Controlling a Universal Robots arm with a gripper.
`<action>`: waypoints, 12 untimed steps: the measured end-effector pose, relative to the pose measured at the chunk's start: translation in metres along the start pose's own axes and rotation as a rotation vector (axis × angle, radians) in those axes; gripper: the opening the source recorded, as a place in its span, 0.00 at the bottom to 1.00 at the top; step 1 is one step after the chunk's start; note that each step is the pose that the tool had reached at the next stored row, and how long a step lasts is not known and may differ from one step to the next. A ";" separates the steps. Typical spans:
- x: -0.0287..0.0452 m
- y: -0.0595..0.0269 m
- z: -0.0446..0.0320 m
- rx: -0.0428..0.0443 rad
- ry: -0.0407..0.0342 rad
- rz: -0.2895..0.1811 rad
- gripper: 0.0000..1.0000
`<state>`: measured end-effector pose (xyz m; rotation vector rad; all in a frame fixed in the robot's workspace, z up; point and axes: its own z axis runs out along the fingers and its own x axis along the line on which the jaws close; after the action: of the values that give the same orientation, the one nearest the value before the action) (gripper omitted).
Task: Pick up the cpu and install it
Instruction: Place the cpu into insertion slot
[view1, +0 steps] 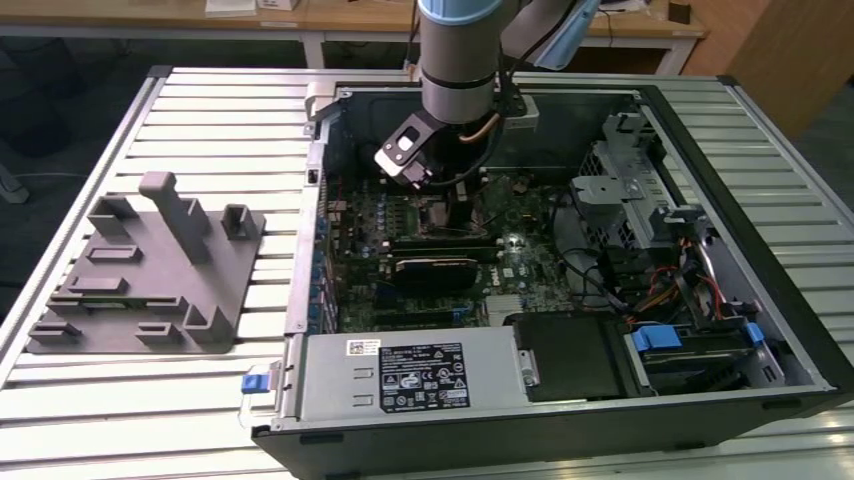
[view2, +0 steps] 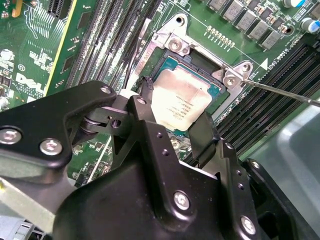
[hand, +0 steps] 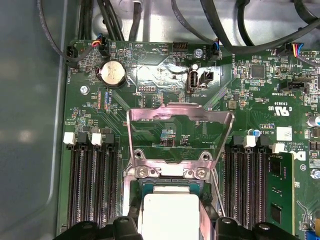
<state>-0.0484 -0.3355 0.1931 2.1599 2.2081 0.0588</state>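
Note:
The cpu (view2: 177, 102) is a small square chip with a silvery top. It lies level in the dark metal-framed socket (view2: 176, 44) on the green motherboard (hand: 165, 75). My gripper (view2: 176, 116) has its black fingers (view2: 144, 102) at two opposite edges of the chip, not yet shut on it. In the first wrist view the cpu (hand: 170, 210) sits between the same fingers (hand: 131, 220), below the socket's raised metal load plate (hand: 180, 127). In the exterior view my gripper (view1: 447, 198) reaches down into the open computer case (view1: 747, 250).
A thin socket lever (view2: 285, 92) sticks out beside the socket. Memory slots (hand: 92, 180) flank it on both sides. Inside the case are a power supply (view1: 407, 375), a drive cage (view1: 641, 190) and cables. A grey tray (view1: 147, 270) lies on the slatted table at the exterior view's left.

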 end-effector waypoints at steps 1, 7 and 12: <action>0.0000 0.0000 0.0000 -0.0001 0.0001 0.000 0.53; 0.0000 0.0001 0.0000 0.0000 0.0000 0.000 0.61; -0.0001 0.0006 -0.0086 0.0000 0.0000 0.000 0.61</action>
<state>-0.0483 -0.3355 0.2018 2.1599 2.2081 0.0588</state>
